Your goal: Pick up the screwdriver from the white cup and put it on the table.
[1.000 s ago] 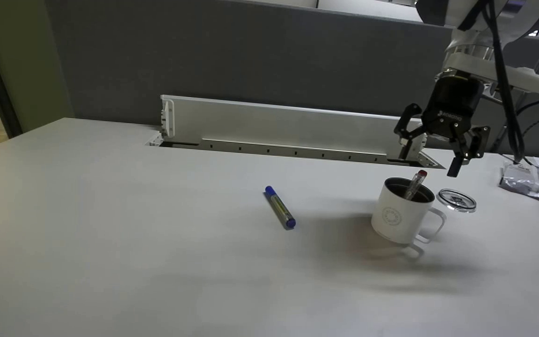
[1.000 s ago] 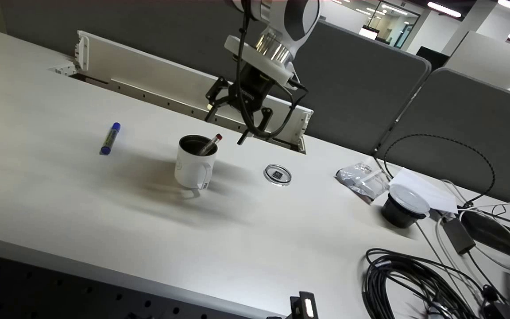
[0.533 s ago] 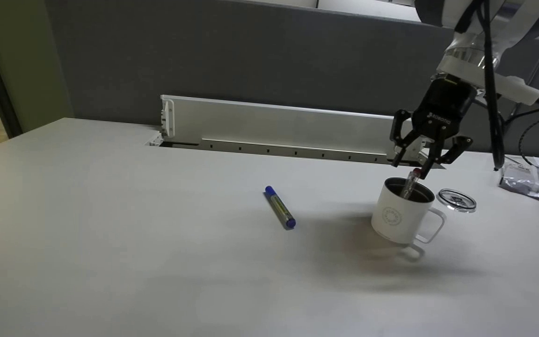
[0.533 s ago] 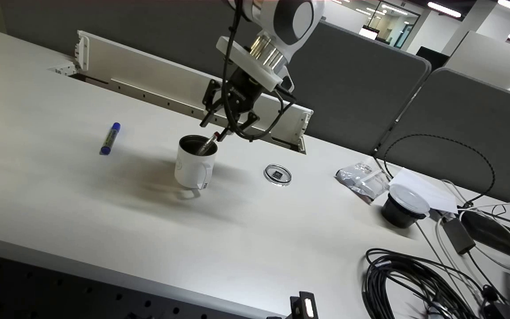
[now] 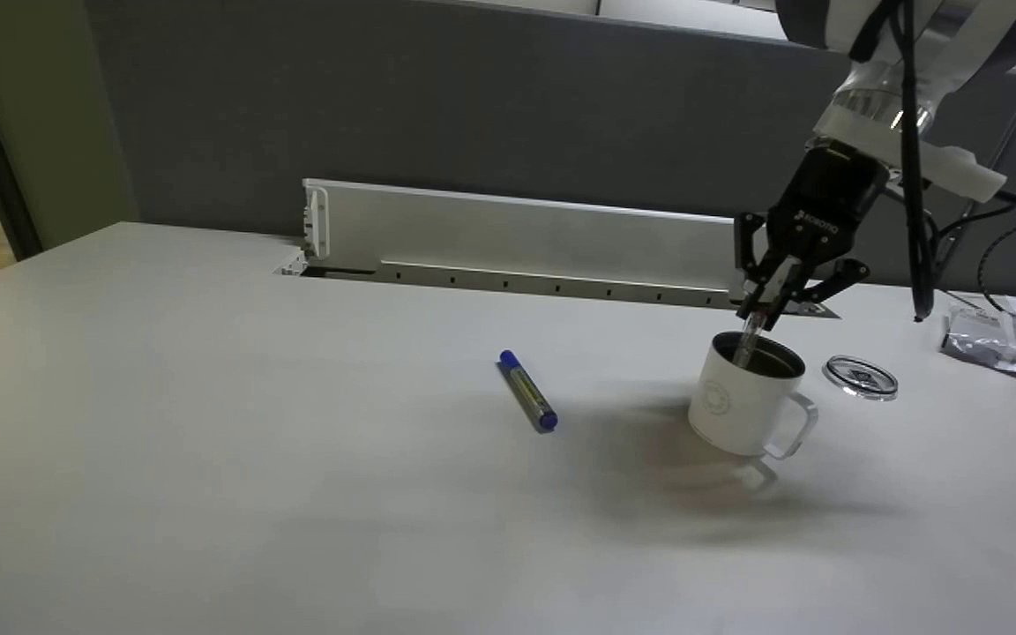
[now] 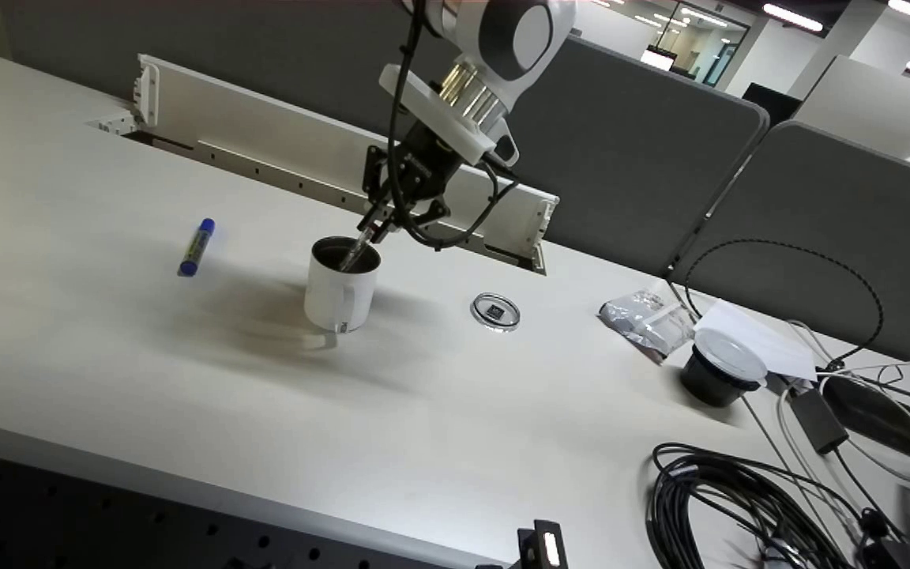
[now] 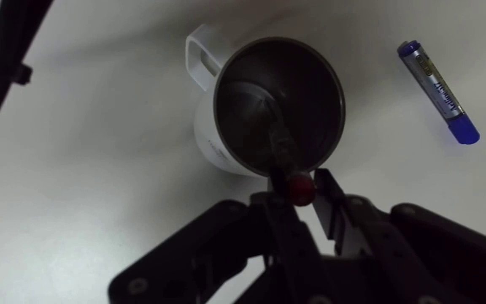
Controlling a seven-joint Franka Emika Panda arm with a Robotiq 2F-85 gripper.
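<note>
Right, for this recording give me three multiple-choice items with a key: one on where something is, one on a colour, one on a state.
1. Where is the blue-capped marker?
A) On the table, apart from the white cup
B) Inside the cup
C) Under the cup

2. What colour is the upper end of the screwdriver?
A) Green
B) Red
C) Yellow

3. How does the gripper stand?
A) Wide open, away from the screwdriver
B) Closed on the marker
C) Closed on the screwdriver

Key:
1. A: both exterior views show it lying on the table with a gap between it and the cup.
2. B: the wrist view shows a round red end facing the camera.
3. C: in the wrist view the jaws meet the screwdriver from both sides, near its red end.
</note>
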